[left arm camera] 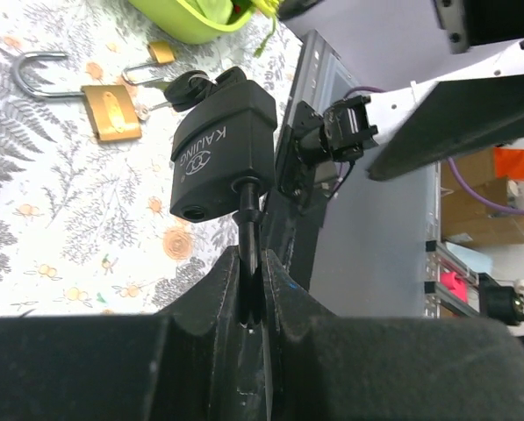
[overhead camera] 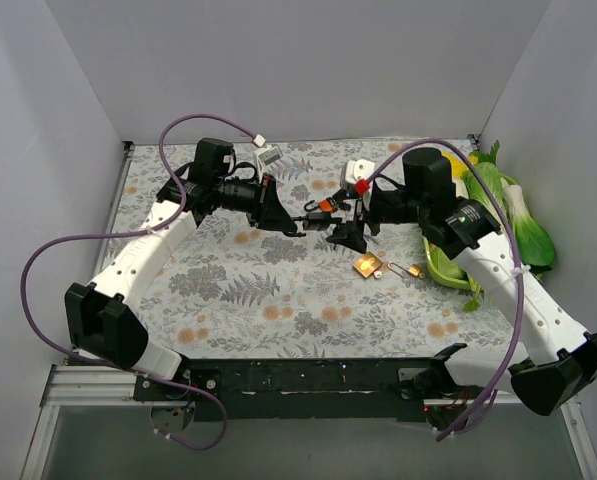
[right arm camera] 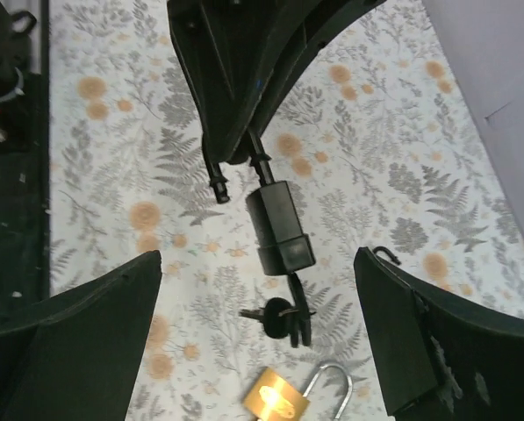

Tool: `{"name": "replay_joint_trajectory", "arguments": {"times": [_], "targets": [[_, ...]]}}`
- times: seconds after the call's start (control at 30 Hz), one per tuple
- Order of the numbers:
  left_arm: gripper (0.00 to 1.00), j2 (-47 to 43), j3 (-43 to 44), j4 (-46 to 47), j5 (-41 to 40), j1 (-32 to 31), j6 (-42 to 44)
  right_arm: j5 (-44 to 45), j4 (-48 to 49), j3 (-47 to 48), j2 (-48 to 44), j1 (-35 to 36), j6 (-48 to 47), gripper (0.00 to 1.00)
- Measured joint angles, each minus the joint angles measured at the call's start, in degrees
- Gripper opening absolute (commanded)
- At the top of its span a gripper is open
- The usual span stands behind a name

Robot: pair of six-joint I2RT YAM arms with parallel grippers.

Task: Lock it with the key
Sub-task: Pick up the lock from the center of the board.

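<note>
Black padlock (right arm camera: 279,224) hangs in the air above the desk (right arm camera: 112,158), between the left arm (overhead camera: 143,255) and the right arm (overhead camera: 498,265), carried by its shackle (left arm camera: 247,219); the left fingers (left arm camera: 211,298) are pinched narrow on that bar; the shackle's other leg stands free of the body, so the lock looks open; the key bunch (right arm camera: 283,317) dangles from the body's far end, one key seemingly in the keyhole. The step in hand, I judge, is presenting the lock; next the right fingers (right arm camera: 77,342), spread wide and empty either side of it, must close on body or key, press the free leg home, then turn. Both arms reach inward, wrists level and facing each other at mid-desk.
</note>
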Motion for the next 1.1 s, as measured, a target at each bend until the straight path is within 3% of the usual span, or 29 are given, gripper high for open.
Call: {"name": "replay_joint_trajectory", "arguments": {"times": [0.2,0.33,0.7,0.93,1.1], "targets": [[0.0,-0.15,3.58,0.5,-3.04,0.72,0.04,-2.62,-7.32,18.58,9.68,-0.44,13.73,0.97],[0.0,0.98,10.08,-1.6,-3.32,1.07,3.43,-3.13,-9.33,26.29,13.07,-1.66,15.13,0.98],[0.0,1.51,15.65,-5.14,-0.31,0.68,9.81,-4.35,-10.32,13.7,9.2,-3.04,1.6,0.95],[0.0,1.57,16.06,-5.66,0.92,-0.98,10.49,-8.48,-4.68,7.69,7.21,-3.04,0.15,0.91],[0.0,1.57,17.42,-7.41,1.03,-2.38,12.09,-11.23,0.2,5.55,7.02,-3.04,0.79,0.74]]}}
